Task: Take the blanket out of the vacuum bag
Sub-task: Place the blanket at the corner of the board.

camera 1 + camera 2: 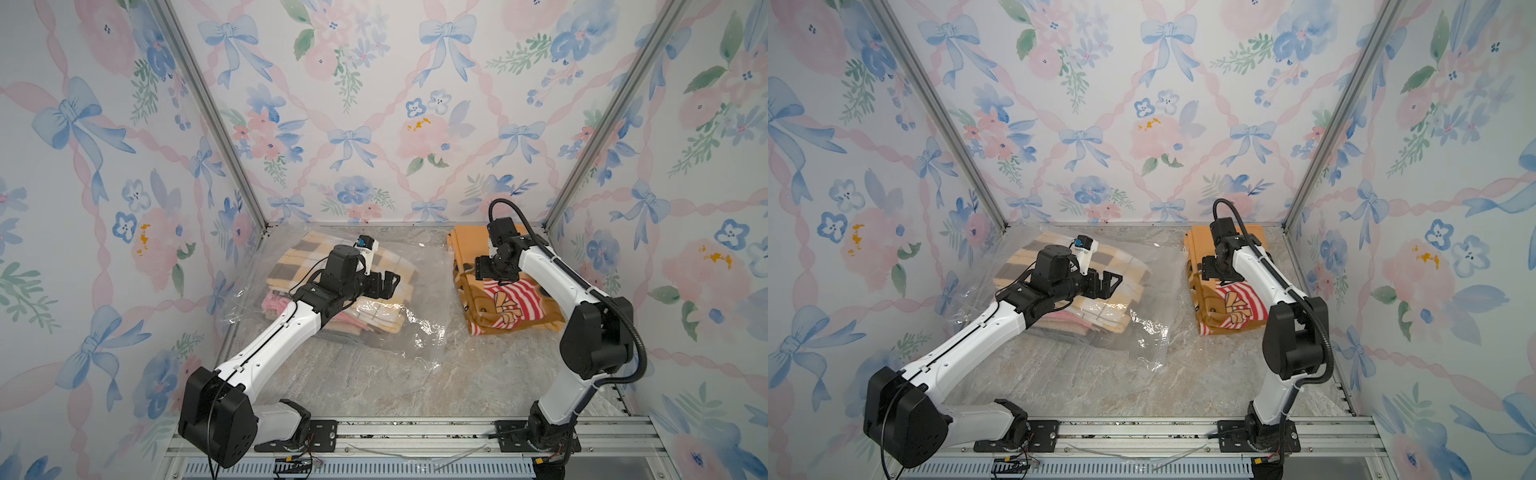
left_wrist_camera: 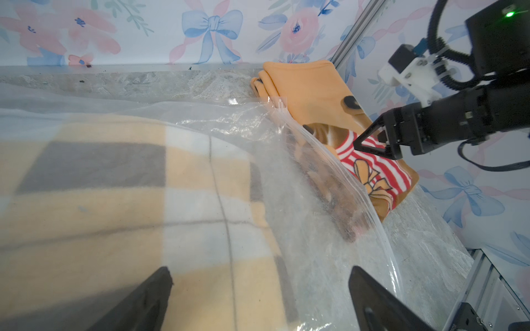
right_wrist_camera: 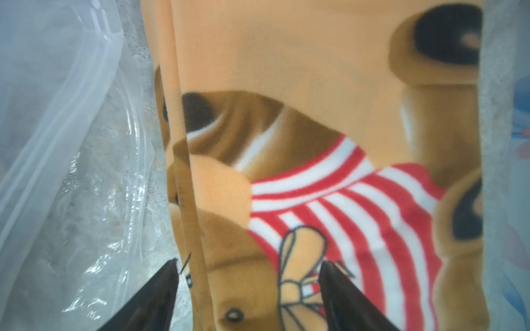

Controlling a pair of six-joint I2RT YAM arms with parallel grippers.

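The vacuum bag [image 1: 415, 332] [image 1: 1142, 332] lies on the left half of the table, clear and crinkly, with folded plaid blankets [image 1: 299, 253] [image 1: 1125, 266] [image 2: 114, 200] inside it. Its zip-seal edge [image 2: 358, 186] faces the right side. An orange blanket [image 1: 511, 307] [image 1: 1229, 309] [image 2: 315, 86] [image 3: 315, 114] with a bear and red-white stripes lies folded outside the bag at the right. My left gripper [image 1: 390, 282] [image 1: 1111, 282] [image 2: 259, 270] hovers wide open over the bagged plaid blanket. My right gripper [image 1: 484, 272] [image 1: 1210, 270] [image 2: 372, 143] [image 3: 248, 262] is open just above the orange blanket's folded edge, jaws straddling it.
Floral walls with metal corner posts [image 1: 582, 166] enclose the marble table [image 1: 395, 386] on three sides. An aluminium rail [image 1: 415, 436] with both arm bases runs along the front. The orange blanket sits close to the right wall, a narrow strip of table between it and the bag.
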